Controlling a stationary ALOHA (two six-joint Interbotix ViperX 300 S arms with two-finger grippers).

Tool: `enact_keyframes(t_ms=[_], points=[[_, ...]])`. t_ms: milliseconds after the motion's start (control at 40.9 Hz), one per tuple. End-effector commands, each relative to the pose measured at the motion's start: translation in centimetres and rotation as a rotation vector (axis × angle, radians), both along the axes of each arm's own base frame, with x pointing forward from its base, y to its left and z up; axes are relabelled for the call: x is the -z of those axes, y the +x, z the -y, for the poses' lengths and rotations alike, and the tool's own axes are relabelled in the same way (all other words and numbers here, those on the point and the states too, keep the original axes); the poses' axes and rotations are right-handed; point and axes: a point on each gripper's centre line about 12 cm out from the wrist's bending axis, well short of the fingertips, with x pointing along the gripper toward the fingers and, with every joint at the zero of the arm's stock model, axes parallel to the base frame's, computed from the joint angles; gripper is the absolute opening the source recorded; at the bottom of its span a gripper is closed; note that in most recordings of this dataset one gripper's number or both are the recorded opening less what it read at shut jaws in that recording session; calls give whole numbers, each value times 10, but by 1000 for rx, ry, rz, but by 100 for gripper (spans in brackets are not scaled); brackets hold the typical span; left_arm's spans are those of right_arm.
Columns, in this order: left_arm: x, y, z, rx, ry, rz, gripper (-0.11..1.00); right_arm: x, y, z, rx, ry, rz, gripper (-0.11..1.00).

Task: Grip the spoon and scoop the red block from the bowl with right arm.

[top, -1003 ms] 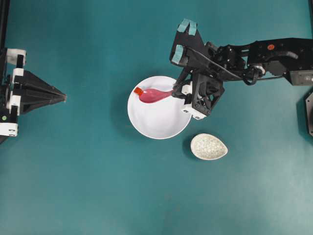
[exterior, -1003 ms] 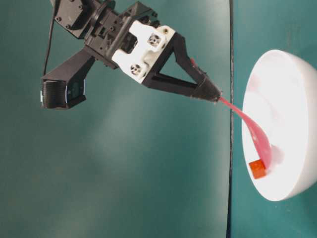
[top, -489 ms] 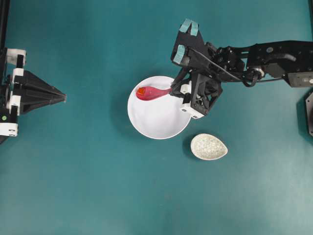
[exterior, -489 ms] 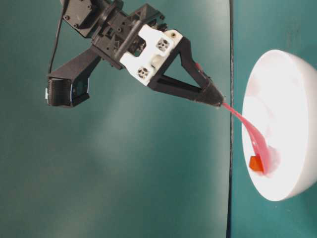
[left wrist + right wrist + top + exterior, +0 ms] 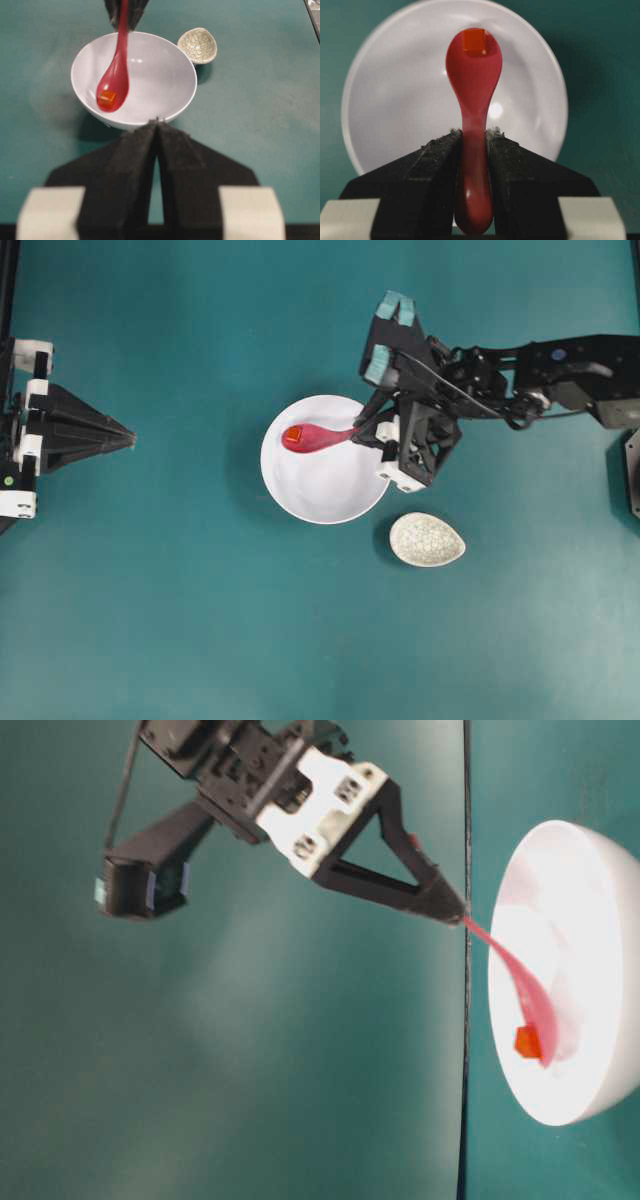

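- Overhead view: the teal worktop carries the white bowl near its middle, with a speckled dish just beside it.
- The right pincer is clenched on the handle of the spoon, whose scoop hangs over the bowl's interior.
- The left pincer sits apart from the bowl, jaws pressed together, grasping nothing.
- The block lies in the scoop, near its tip.
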Motion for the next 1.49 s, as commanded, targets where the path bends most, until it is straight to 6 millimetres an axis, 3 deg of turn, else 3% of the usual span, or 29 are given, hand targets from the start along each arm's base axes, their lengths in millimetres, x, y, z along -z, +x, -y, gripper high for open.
enact_keyframes(t_ms=[0,171,440,562,758,1467], points=[[-7,2,-1,-3,0,20,0,-25,-4,-8,-19,-17,84,24],[-9,2,-1,-6,-10,23,0,-46,-22,-19,-46,-21,142,24],[-15,-1,-1,-6,-12,52,0,-104,-54,-21,-100,-110,272,24],[-20,-3,-1,-6,-14,75,0,-120,-67,-22,-115,-134,293,24],[-24,-6,-1,-6,-15,92,0,-123,-75,-22,-120,-136,295,24],[-24,-6,-1,-5,-12,94,0,-120,-66,-21,-112,-134,296,24]])
